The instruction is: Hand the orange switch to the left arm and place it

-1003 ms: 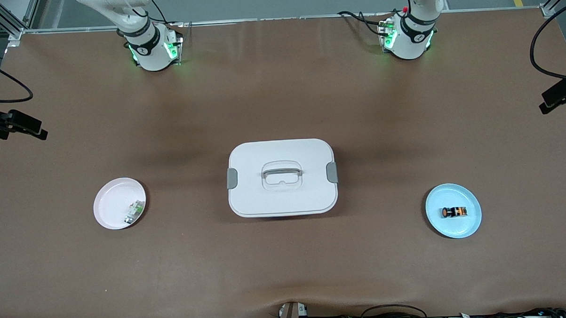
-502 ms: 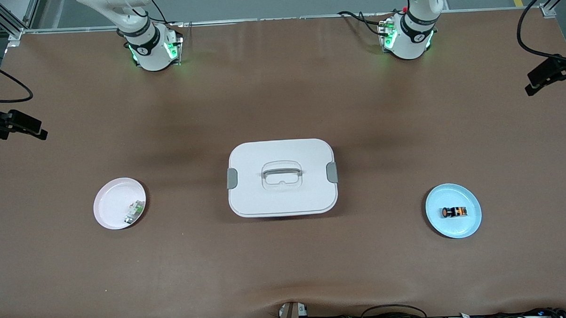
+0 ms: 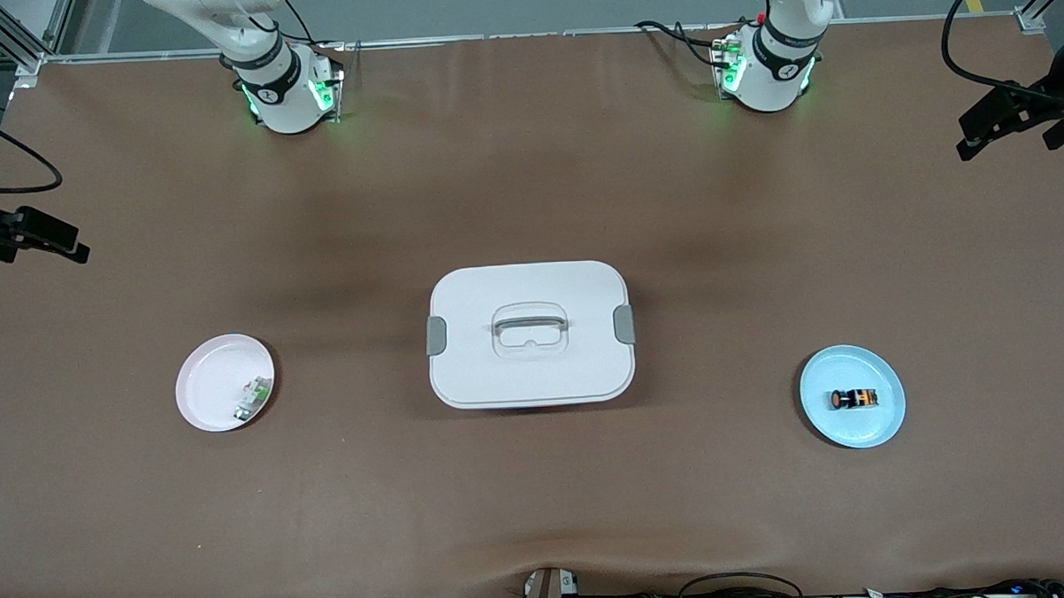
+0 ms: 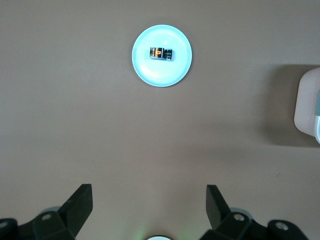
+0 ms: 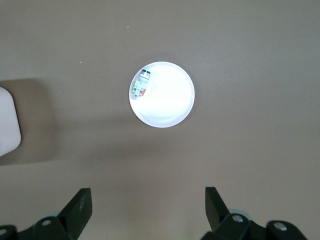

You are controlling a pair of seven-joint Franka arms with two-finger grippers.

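A black-and-orange battery (image 3: 852,399) lies on its side on a light blue plate (image 3: 881,419) toward the left arm's end of the table; the left wrist view shows the battery too. The white lidded box (image 3: 530,334) stands mid-table between the two plates. My left gripper (image 4: 149,192) hangs open and empty high over bare table at its own end, well apart from the battery. My right gripper (image 5: 148,195) hangs open and empty high over the table at its own end. Both arms' bases (image 3: 767,65) stand at the table's back edge.
A pale pink plate (image 3: 207,381) toward the right arm's end holds a small white-and-green part (image 3: 252,399). Brown table (image 3: 528,184) stretches between the bases and the box. Cables and a bracket sit at the table's front edge (image 3: 551,590).
The left arm's black hand has drifted along its end of the table toward the bases' side. The right arm, the box, both plates and the battery have stayed put.
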